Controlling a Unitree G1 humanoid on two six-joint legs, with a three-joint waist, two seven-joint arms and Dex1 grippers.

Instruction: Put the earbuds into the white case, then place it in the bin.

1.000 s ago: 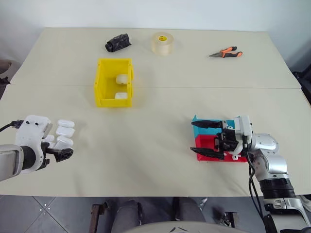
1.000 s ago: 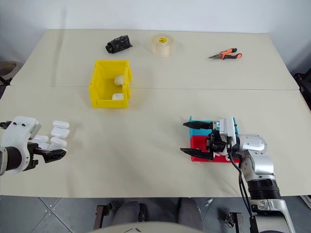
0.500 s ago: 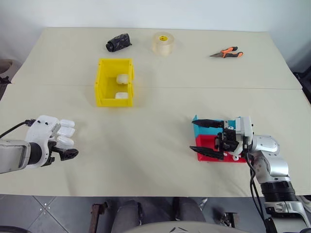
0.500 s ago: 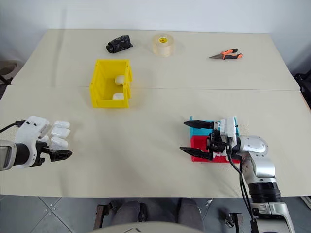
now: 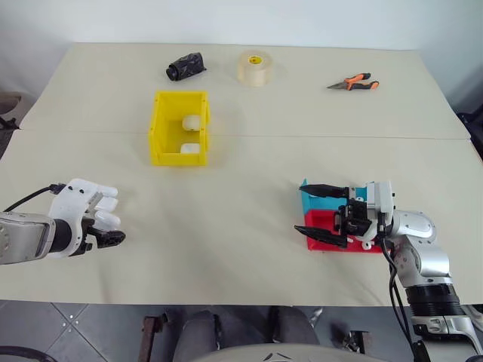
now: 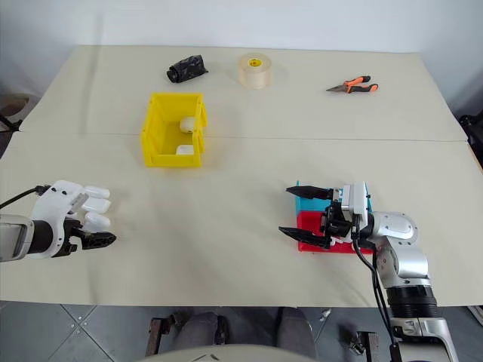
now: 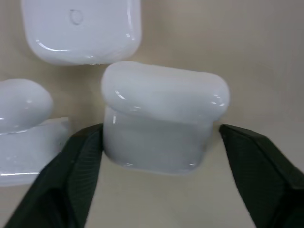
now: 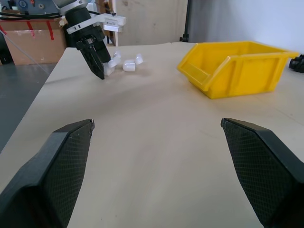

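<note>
The left gripper (image 7: 156, 142) is down among a small group of white cases at the near left of the table (image 5: 249, 162). In the left wrist view its two black fingers (image 7: 80, 166) stand on either side of one white case (image 7: 164, 118). One finger touches the case's side; the other sits just beside the opposite side, and contact there cannot be confirmed. The jaws are narrowed to about the width of the case, which rests on the table surface with its lid closed.

A second case (image 7: 83, 28) lies just beyond the first, and another white rounded piece (image 7: 23, 102) lies beside it. From the head camera the group shows as white shapes (image 6: 96, 205) next to the left gripper.

No loose earbuds can be made out at this distance.

The yellow bin (image 5: 179, 127) stands upright on the left half of the table, well apart from the left gripper, farther from the robot. Two white cases (image 5: 191, 122) lie inside it.

The right gripper (image 5: 324, 213) hangs over the red and teal trays (image 5: 313, 202) at the near right, its fingers spread wide and holding nothing. It points across the table toward the left side.

Along the far edge lie a black bundle (image 5: 184, 66), a roll of tape (image 5: 253, 67) and orange-handled pliers (image 5: 353, 81).
</note>
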